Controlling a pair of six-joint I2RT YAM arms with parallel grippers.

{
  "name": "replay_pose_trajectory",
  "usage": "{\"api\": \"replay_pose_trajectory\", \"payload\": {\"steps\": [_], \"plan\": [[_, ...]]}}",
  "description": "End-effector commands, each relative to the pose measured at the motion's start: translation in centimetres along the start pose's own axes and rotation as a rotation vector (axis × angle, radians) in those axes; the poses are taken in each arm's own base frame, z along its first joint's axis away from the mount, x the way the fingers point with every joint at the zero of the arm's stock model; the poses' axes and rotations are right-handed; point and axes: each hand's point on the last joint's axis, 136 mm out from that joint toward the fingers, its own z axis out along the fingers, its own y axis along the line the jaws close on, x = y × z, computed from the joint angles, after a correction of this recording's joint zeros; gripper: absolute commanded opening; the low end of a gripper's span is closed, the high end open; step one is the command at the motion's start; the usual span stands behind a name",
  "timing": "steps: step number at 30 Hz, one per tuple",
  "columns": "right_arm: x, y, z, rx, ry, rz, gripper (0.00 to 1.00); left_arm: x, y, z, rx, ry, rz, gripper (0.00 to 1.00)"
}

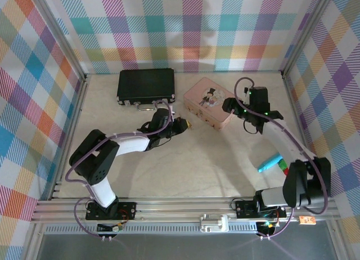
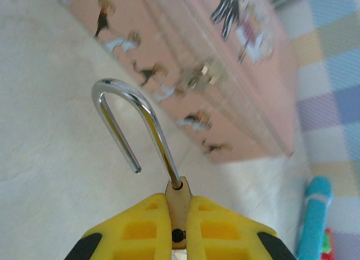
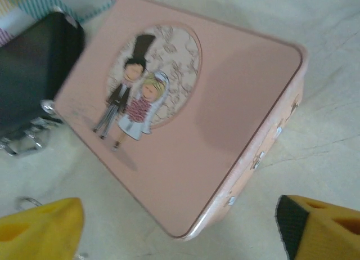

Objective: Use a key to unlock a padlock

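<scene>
My left gripper (image 2: 179, 215) is shut on the brass body of the padlock (image 2: 178, 199), which sticks up between the yellow fingers (image 2: 135, 226). Its silvery shackle (image 2: 134, 111) is open, one end hanging free of the body. In the top view this gripper (image 1: 183, 125) holds the padlock (image 1: 189, 125) just left of the pink tin (image 1: 208, 103). My right gripper (image 3: 179, 232) is open, its fingers (image 3: 42, 229) set wide apart over the tin's near corner, with nothing between them. In the top view it (image 1: 243, 111) hovers at the tin's right end. The key is out of view.
A black case (image 1: 146, 85) lies at the back, left of the pink tin (image 3: 185, 119); its metal handle (image 3: 25, 137) faces me. A blue object (image 1: 270, 162) lies at the right beside small red and green pieces. Checked walls close in three sides.
</scene>
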Motion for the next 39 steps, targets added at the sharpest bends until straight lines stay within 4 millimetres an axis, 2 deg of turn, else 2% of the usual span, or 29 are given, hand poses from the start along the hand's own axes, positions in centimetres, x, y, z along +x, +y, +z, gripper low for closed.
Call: {"api": "replay_pose_trajectory", "payload": {"steps": [1, 6, 11, 13, 17, 20, 22, 29, 30, 34, 39], "plan": [[0.5, -0.8, -1.8, 0.043, 0.005, -0.043, 0.99, 3.1, 0.5, -1.1, -0.067, 0.167, 0.095, 0.0], [3.1, -2.0, -2.8, 0.058, 0.021, -0.01, 0.99, 6.8, 0.7, -0.7, -0.104, 0.283, 0.13, 0.0], [5.1, -3.2, -3.7, 0.088, 0.031, -0.003, 0.99, 9.2, 1.3, 0.1, -0.117, 0.326, 0.115, 0.0], [5.5, -3.6, -4.1, 0.096, 0.022, -0.008, 0.99, 9.5, 1.9, 0.4, -0.138, 0.333, 0.106, 0.04], [5.8, -4.5, -4.7, 0.13, -0.01, -0.027, 0.99, 9.6, 2.8, 0.8, -0.18, 0.336, 0.103, 0.21], [5.7, -5.1, -4.7, 0.156, -0.032, -0.049, 0.99, 8.8, 2.8, 0.7, -0.212, 0.316, 0.12, 0.47], [5.5, -5.5, -4.3, 0.175, -0.04, -0.069, 0.99, 7.9, 2.5, 0.3, -0.227, 0.29, 0.138, 0.61], [4.0, -7.6, -1.8, 0.28, -0.084, -0.198, 0.99, 4.0, 1.7, -2.4, -0.3, 0.19, 0.222, 0.97], [3.6, -8.1, -1.4, 0.302, -0.109, -0.222, 0.99, 3.3, 1.8, -3.0, -0.31, 0.168, 0.231, 1.0], [2.7, -9.7, 0.1, 0.355, -0.166, -0.286, 0.99, -0.2, 2.8, -5.9, -0.367, 0.076, 0.247, 1.0], [2.4, -11.4, 2.5, 0.382, -0.187, -0.325, 0.99, -5.3, 5.8, -11.2, -0.488, -0.094, 0.249, 1.0]]}}
